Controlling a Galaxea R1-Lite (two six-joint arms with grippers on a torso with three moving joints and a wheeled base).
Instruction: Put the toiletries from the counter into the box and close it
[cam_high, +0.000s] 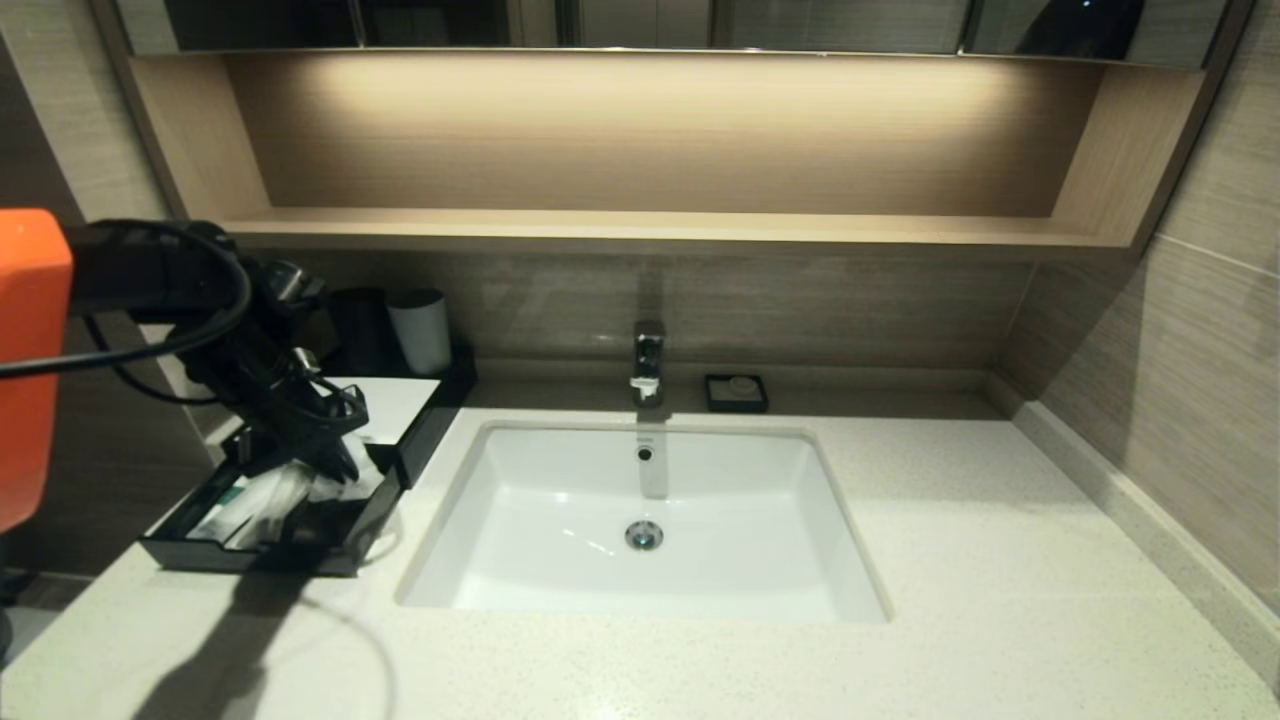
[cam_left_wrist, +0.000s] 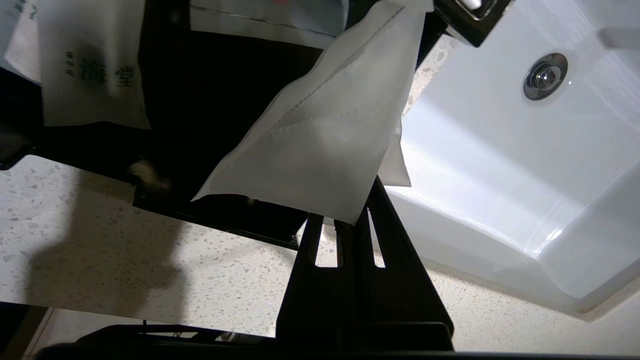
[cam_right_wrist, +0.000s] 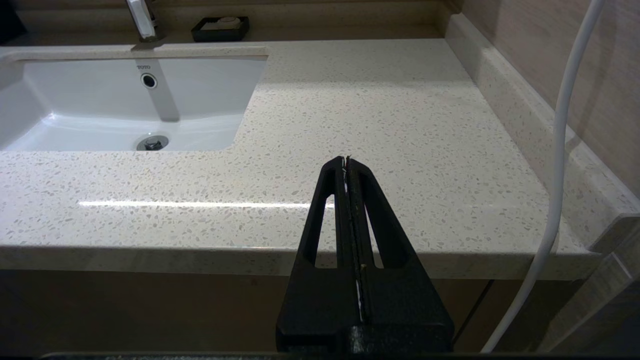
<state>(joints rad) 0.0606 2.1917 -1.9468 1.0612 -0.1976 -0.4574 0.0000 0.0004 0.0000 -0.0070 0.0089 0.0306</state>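
The black box (cam_high: 432, 415) with its white top panel stands at the counter's (cam_high: 1000, 560) left end, its drawer (cam_high: 250, 558) pulled out towards me. Inside the drawer lie a slim white stick pack with a green band (cam_high: 225, 510) and a flat sachet with dark print (cam_left_wrist: 92, 75). My left gripper (cam_high: 340, 465) hangs over the drawer's sink-side part, shut on one corner of a white translucent sachet (cam_left_wrist: 320, 145), which slants across the drawer's inside. My right gripper (cam_right_wrist: 346, 162) is shut on nothing, just off the counter's front edge on the right; the head view does not show it.
The white sink (cam_high: 560, 540) is set into the counter right beside the drawer, with a chrome tap (cam_high: 648, 360) behind it. A small black soap dish (cam_high: 736, 392) sits by the back wall. A pale grey cup (cam_high: 421, 330) stands behind the box. A wooden shelf (cam_high: 650, 225) runs above.
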